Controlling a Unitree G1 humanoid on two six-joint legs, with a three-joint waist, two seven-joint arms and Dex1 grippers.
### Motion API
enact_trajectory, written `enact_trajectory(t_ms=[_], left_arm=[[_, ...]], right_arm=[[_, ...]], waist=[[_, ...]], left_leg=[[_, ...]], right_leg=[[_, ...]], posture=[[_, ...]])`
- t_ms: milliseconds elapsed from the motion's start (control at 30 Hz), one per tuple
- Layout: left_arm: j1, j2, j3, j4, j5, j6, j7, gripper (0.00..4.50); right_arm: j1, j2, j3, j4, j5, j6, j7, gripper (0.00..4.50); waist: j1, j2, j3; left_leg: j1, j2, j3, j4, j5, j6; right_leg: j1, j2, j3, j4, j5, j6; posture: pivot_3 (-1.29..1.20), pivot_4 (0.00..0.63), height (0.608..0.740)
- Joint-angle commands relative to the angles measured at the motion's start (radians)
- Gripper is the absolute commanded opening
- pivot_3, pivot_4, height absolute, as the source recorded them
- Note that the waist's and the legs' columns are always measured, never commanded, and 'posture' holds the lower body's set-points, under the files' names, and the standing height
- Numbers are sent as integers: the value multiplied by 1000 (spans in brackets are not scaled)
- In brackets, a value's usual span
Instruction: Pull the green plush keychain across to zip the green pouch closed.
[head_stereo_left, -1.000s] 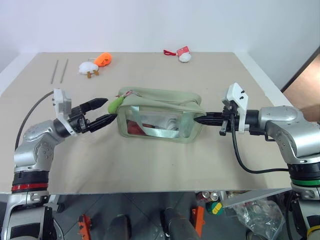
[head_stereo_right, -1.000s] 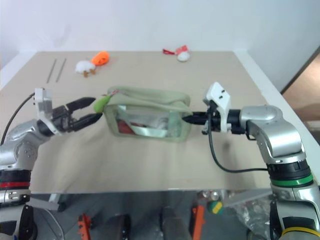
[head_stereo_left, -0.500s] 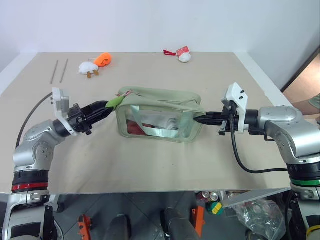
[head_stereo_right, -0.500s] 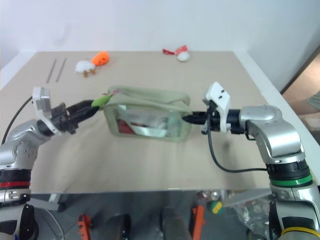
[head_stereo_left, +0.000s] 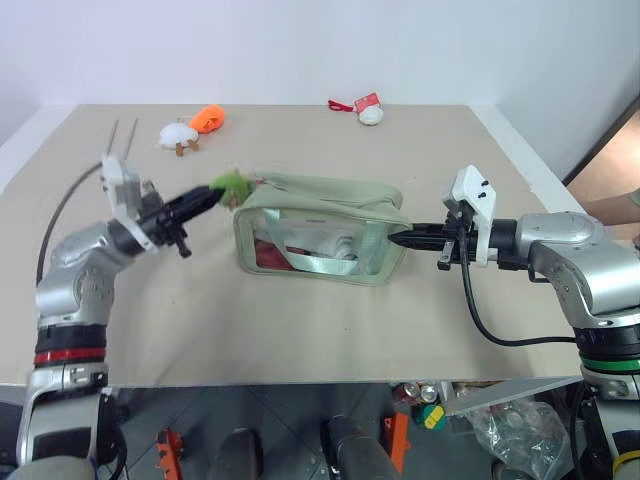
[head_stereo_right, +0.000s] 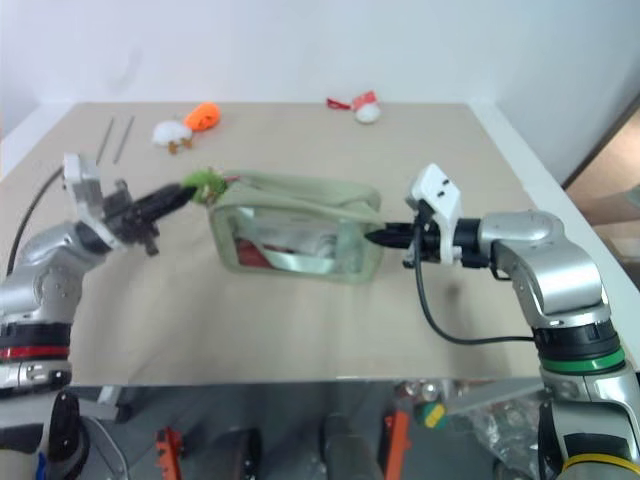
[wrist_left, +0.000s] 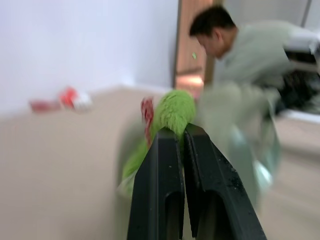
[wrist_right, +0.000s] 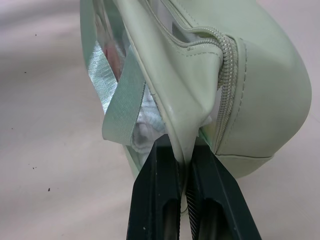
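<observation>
The left pincer (head_stereo_left: 207, 197) is clamping the small lime-green plush keychain (head_stereo_left: 232, 186) at the left end of the pale sage-green fabric pouch (head_stereo_left: 320, 230), while the right pincer (head_stereo_left: 393, 239) is pinching the pouch's right end on the beige surface (head_stereo_left: 300, 330).

Beige table (head_stereo_left: 300, 330) — white wall (head_stereo_left: 300, 50)

Silver-grey rounded shells are being seen on both arms. A white angular block is being carried just behind each pair of tapering black jaws, and a black cable is being looped from each wrist. Red-and-black and green-and-black bands are being worn further back.
</observation>
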Motion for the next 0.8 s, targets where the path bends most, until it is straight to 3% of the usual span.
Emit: enact_trajectory(t_ms=[33, 367, 567, 700, 800], left_arm=[[-71, -32, 1, -63, -16, -34, 17, 44], [-98, -57, -169, -103, 57, -46, -106, 44], [-112, -65, -158, -52, 63, -40, -93, 1864], [-114, -60, -130, -68, 14, -2, -99, 3374], [-121, -49, -82, -96, -66, 78, -86, 3553]], right_arm=[[-11, 1, -4, -24, 4, 2, 1, 0], [-1, -4, -20, -46, 10, 13, -12, 0], [11, -7, -31, -62, 17, 23, -24, 0], [11, -4, -30, -62, 17, 24, -28, 0], [5, 0, -26, -58, 18, 23, -28, 0]], waist=[[0, 0, 0], [-1, 0, 0], [-1, 0, 0], [-1, 0, 0], [-2, 0, 0]], left_leg=[[0, 0, 0, 0, 0, 0], [0, 0, 0, 0, 0, 0], [0, 0, 0, 0, 0, 0], [0, 0, 0, 0, 0, 0], [0, 0, 0, 0, 0, 0]], right_leg=[[0, 0, 0, 0, 0, 0], [0, 0, 0, 0, 0, 0], [0, 0, 0, 0, 0, 0], [0, 0, 0, 0, 0, 0], [0, 0, 0, 0, 0, 0]], posture=[[0, 150, 740], [0, 150, 740], [0, 150, 740], [0, 150, 740], [0, 150, 740]])
